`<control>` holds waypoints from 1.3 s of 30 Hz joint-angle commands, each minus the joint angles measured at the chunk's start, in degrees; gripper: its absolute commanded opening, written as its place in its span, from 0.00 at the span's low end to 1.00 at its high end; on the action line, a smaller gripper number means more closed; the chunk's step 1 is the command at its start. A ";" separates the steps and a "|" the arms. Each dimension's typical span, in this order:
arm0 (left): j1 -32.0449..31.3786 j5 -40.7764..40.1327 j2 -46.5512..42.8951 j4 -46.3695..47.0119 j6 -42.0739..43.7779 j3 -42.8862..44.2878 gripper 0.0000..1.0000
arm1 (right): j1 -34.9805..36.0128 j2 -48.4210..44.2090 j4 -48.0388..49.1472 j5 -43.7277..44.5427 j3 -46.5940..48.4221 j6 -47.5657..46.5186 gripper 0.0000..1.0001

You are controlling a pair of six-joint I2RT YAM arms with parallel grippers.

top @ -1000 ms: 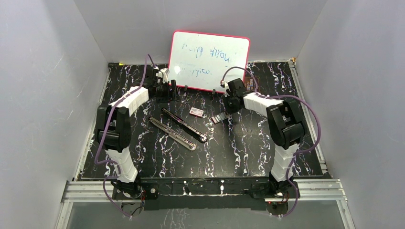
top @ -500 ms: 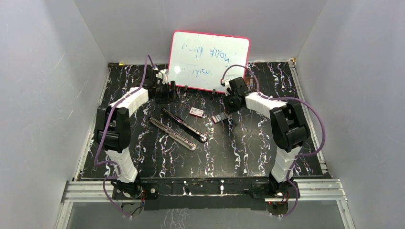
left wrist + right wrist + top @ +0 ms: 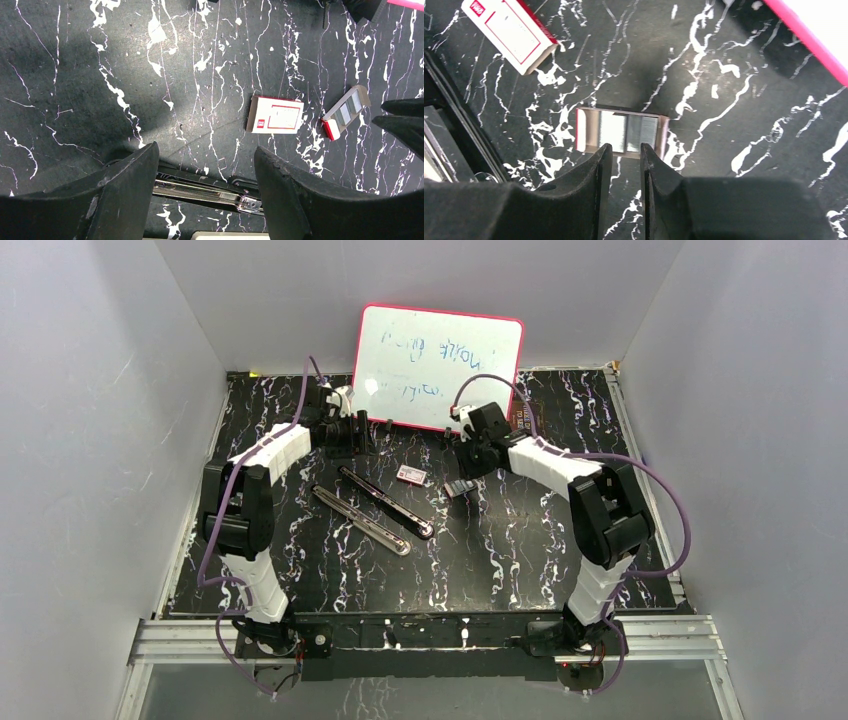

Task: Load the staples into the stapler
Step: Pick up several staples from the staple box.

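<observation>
The right hand (image 3: pixel 624 149) hangs just above the staples (image 3: pixel 629 131). Its fingers are parted by a narrow gap and hold nothing, and the gap looks set to pinch one strip out of the small open tray (image 3: pixel 583 131) where they lie. The left hand (image 3: pixel 205 152) is spread wide and empty over one end of the stapler (image 3: pixel 200 189). The stapler lies opened flat on the bench (image 3: pixel 75 75) with its rail showing, probably so it can be steadied for loading.
</observation>
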 commanded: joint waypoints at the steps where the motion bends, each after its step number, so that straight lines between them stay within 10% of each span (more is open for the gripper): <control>1: 0.27 0.16 -3.41 -0.62 0.51 -0.44 0.68 | 1.71 0.88 0.21 0.54 0.24 2.24 0.36; 29: 0.26 0.49 -2.99 -0.62 0.55 -0.33 0.68 | 4.25 6.66 0.82 4.39 3.00 3.84 0.36; 39: 0.22 0.47 -3.02 -0.62 0.55 -0.26 0.68 | 4.68 6.83 0.57 5.14 3.39 4.10 0.21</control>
